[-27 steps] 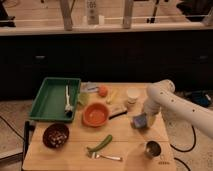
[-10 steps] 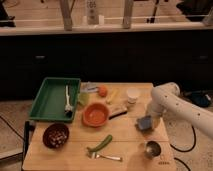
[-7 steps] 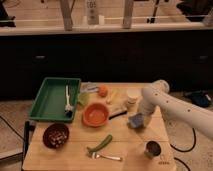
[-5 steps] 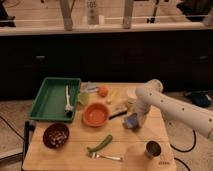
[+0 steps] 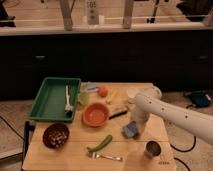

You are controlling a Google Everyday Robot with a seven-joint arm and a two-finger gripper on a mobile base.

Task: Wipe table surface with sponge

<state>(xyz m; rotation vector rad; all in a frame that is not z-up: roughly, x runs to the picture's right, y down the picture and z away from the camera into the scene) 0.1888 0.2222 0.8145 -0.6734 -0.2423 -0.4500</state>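
Note:
The blue-grey sponge (image 5: 130,131) sits at the tip of my gripper (image 5: 135,126), low over the table surface (image 5: 75,155), on its right half. The gripper is shut on the sponge and points down from the white arm (image 5: 170,116), which reaches in from the right. The sponge is just right of the orange bowl (image 5: 95,114) and behind the metal cup (image 5: 152,148).
A green tray (image 5: 50,102) holding a brush stands at the back left. A dark bowl (image 5: 55,135) is at the front left. A green vegetable (image 5: 102,143) and a fork (image 5: 107,157) lie near the front. An orange fruit (image 5: 102,90) and a white cup (image 5: 132,93) stand at the back.
The gripper has carried the sponge left across the table from its right side, then slightly toward the front edge. The other objects have not moved.

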